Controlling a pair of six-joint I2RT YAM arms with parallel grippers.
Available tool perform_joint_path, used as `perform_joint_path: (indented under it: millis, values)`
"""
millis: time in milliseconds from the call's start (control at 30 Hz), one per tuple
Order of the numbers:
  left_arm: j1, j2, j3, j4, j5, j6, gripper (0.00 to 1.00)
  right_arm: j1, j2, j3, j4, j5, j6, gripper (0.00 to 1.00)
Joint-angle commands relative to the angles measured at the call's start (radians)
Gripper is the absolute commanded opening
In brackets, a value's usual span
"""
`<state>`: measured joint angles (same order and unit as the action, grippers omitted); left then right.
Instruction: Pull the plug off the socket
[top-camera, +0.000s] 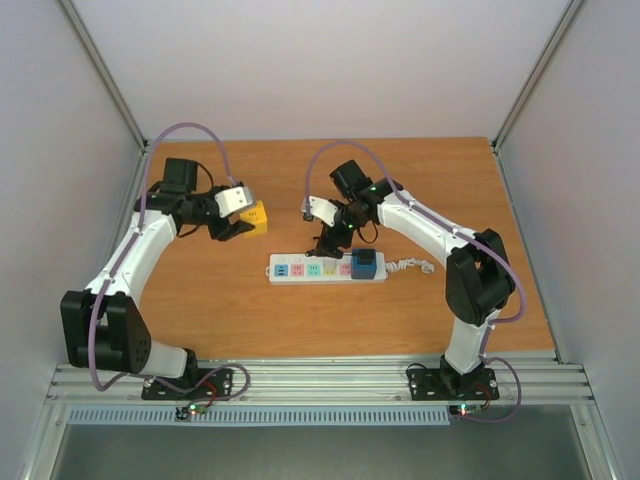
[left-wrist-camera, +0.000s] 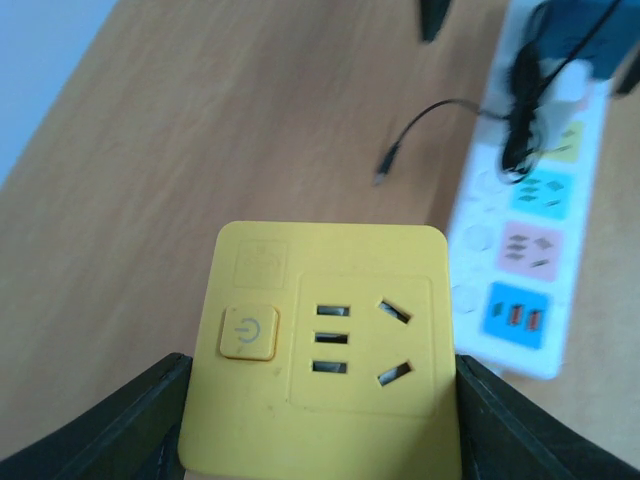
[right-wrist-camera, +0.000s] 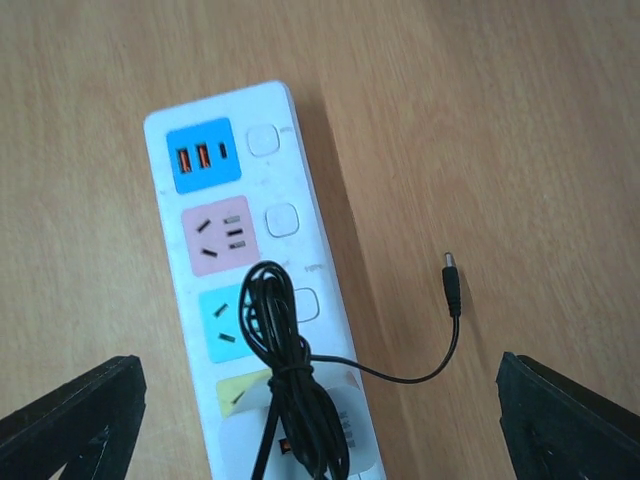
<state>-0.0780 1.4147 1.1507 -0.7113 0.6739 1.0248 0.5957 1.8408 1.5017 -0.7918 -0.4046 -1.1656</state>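
Hovering over socket (top-camera: 300, 270), right gripper (top-camera: 329, 245) wide open, empty; left gripper (top-camera: 241, 225) aside, clamping yellow plug (top-camera: 257, 216).

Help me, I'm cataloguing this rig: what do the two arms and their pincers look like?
Both the left arm and the right arm have white tubular links between bulky black joints, each with a purple cable looping along it. The left pincer and right pincer have black, wedge-shaped fingers; a white housing sits behind each.
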Motion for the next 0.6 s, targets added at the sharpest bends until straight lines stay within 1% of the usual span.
perform_joint_path:
  millis: [0,200,333,467,567]
  values:
    - [0.011,0.035,0.089,0.001,-0.181,0.087,0.18,-0.005,-0.105,0.01,0.046,-0.064,0.092,0.97]
    - [0.011,0.132,0.2,-0.003,-0.429,0.165,0.17,-0.021,-0.22,-0.034,0.114,-0.135,0.206,0.98]
    - [0.011,0.197,0.257,0.029,-0.587,0.224,0.18,-0.032,-0.277,-0.08,0.137,-0.197,0.254,0.98]
    - [0.012,0.266,0.322,0.03,-0.699,0.315,0.19,-0.035,-0.33,-0.14,0.163,-0.221,0.278,0.98]
    - [0.012,0.32,0.36,0.022,-0.757,0.379,0.2,-0.043,-0.366,-0.188,0.215,-0.226,0.307,0.97]
